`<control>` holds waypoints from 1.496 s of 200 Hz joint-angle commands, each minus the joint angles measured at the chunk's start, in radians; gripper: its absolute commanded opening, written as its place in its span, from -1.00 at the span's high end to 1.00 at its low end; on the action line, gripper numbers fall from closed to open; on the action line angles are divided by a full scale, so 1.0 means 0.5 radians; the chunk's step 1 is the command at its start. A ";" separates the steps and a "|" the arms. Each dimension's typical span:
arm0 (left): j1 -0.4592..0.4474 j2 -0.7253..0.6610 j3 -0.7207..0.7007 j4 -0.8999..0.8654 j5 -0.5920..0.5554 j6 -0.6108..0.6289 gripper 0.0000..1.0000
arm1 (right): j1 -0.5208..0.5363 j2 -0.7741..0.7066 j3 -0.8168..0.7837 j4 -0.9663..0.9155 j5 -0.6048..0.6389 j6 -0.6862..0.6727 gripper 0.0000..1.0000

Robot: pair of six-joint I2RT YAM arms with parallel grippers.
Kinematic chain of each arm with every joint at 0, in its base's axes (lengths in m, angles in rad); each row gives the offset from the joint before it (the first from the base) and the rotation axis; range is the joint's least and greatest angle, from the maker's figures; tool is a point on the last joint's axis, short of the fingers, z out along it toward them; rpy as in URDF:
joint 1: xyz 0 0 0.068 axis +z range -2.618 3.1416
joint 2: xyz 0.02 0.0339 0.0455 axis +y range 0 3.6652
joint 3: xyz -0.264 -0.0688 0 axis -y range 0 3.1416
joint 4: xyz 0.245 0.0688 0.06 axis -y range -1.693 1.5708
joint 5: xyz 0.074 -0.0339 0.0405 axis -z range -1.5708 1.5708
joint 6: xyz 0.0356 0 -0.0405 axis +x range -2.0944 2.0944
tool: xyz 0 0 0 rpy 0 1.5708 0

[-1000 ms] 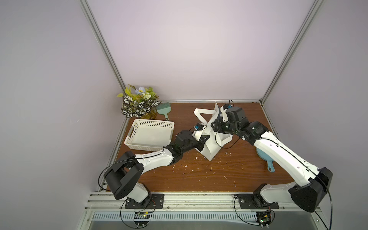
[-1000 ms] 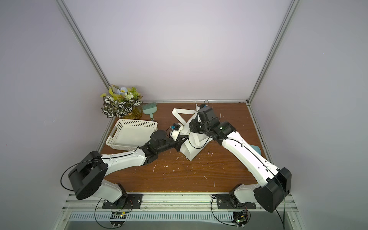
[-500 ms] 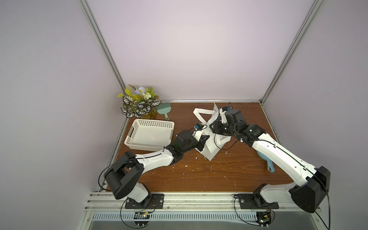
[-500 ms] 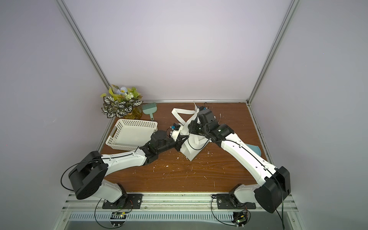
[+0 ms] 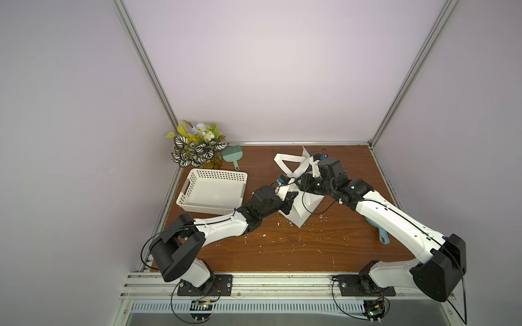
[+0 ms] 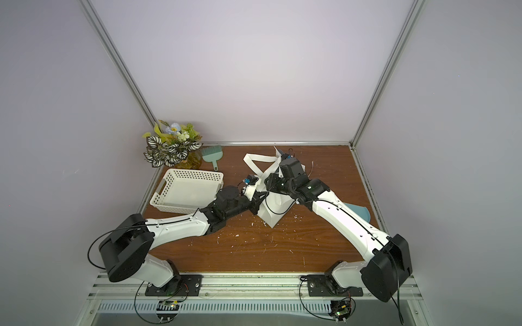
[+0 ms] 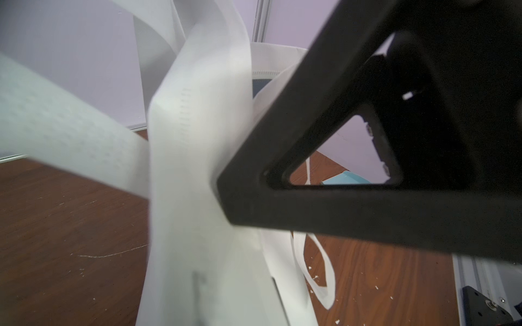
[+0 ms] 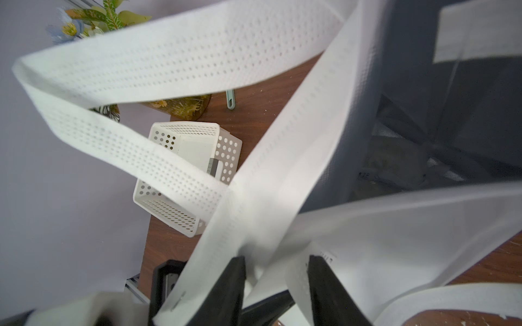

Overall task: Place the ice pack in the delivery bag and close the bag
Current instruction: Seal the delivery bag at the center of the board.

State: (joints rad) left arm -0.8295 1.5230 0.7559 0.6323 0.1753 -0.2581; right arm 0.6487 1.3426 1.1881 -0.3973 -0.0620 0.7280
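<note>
The delivery bag (image 5: 300, 214) (image 6: 272, 211) stands in the middle of the wooden table, with its white handles (image 8: 158, 56) looping up. My left gripper (image 5: 291, 197) (image 6: 258, 201) is shut on the bag's near-left rim, and white fabric hides its jaws in the left wrist view. My right gripper (image 5: 303, 183) (image 8: 276, 259) is at the bag's mouth with its black fingers (image 8: 226, 290) apart. Loose bag fabric runs between them. Inside, on the dark foil lining, lies a pale translucent pouch (image 8: 392, 163), apparently the ice pack.
A white perforated basket (image 5: 213, 190) stands to the left of the bag. A potted plant (image 5: 197, 146) and a teal brush (image 5: 233, 156) sit at the back left. A teal dustpan (image 5: 378, 228) lies under my right arm. White crumbs (image 5: 282, 242) dot the table.
My right gripper has shifted a little to the left over the bag's mouth. The left gripper and the bag have stayed put.
</note>
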 commanded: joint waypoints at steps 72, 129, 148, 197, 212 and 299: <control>-0.054 0.022 0.101 0.177 0.010 0.049 0.96 | 0.086 0.016 -0.097 0.113 -0.096 0.092 0.14; -0.063 0.007 0.107 0.146 -0.004 0.141 0.95 | 0.122 0.071 -0.114 0.064 -0.064 0.053 0.14; -0.071 0.005 0.125 0.101 -0.019 0.206 0.95 | 0.129 0.079 -0.140 0.048 -0.036 0.022 0.15; -0.087 -0.006 0.132 0.076 -0.004 0.312 0.96 | 0.135 0.147 -0.172 0.034 -0.048 -0.034 0.14; -0.090 -0.009 0.126 0.094 0.026 0.326 0.98 | 0.136 0.158 -0.192 0.067 -0.079 -0.036 0.15; -0.075 -0.059 0.038 0.150 -0.027 0.263 0.97 | 0.029 -0.095 -0.143 0.023 0.080 -0.150 -0.09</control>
State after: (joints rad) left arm -0.8513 1.5345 0.7677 0.6010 0.1345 -0.1547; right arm 0.6838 1.3582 1.1236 -0.3374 -0.0570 0.7094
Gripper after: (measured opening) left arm 0.050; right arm 0.524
